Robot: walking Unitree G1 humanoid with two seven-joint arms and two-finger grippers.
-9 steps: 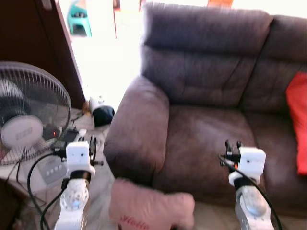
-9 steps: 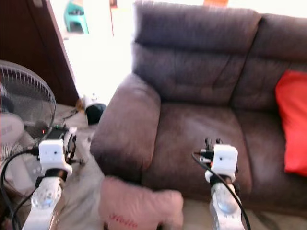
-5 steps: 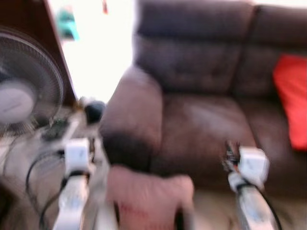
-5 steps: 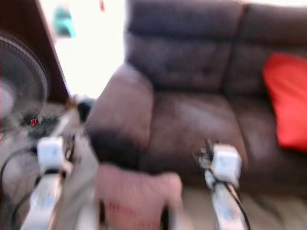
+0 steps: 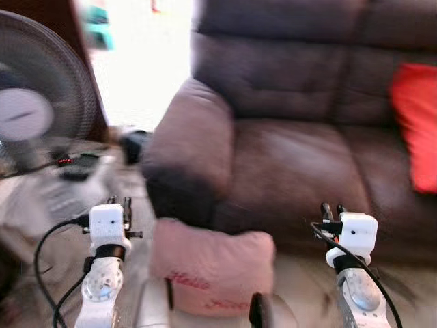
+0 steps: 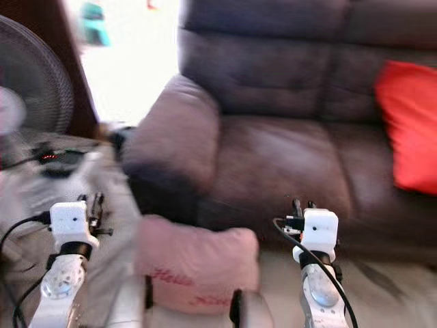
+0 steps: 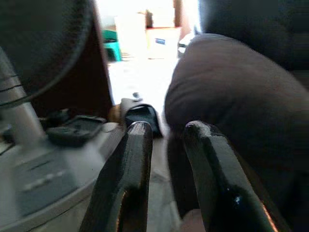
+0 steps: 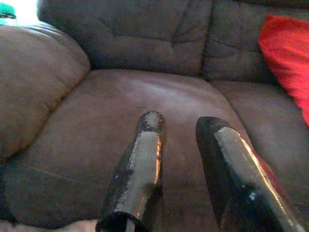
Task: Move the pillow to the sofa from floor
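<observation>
A pink pillow [image 5: 212, 270] with red lettering lies on the floor, leaning against the front of the dark brown sofa [image 5: 293, 157] below its left armrest [image 5: 191, 150]. My left gripper [image 5: 119, 202] is held up to the left of the pillow, open and holding nothing; in the left wrist view its fingers [image 7: 137, 140] point past the armrest. My right gripper [image 5: 331, 208] is raised to the right of the pillow, before the seat cushion, also open and bare; its fingers [image 8: 149, 130] face the sofa seat [image 8: 159, 96].
A red cushion [image 5: 416, 126] rests on the sofa's right side. A standing fan [image 5: 37, 102] is at the left, with a small dark device [image 5: 78, 167] and cables by its base. A dark object [image 5: 133, 143] lies on the floor beside the armrest.
The camera has shifted down and closer, so the pillow sits higher in view and shows more fully. Both arms have moved down too.
</observation>
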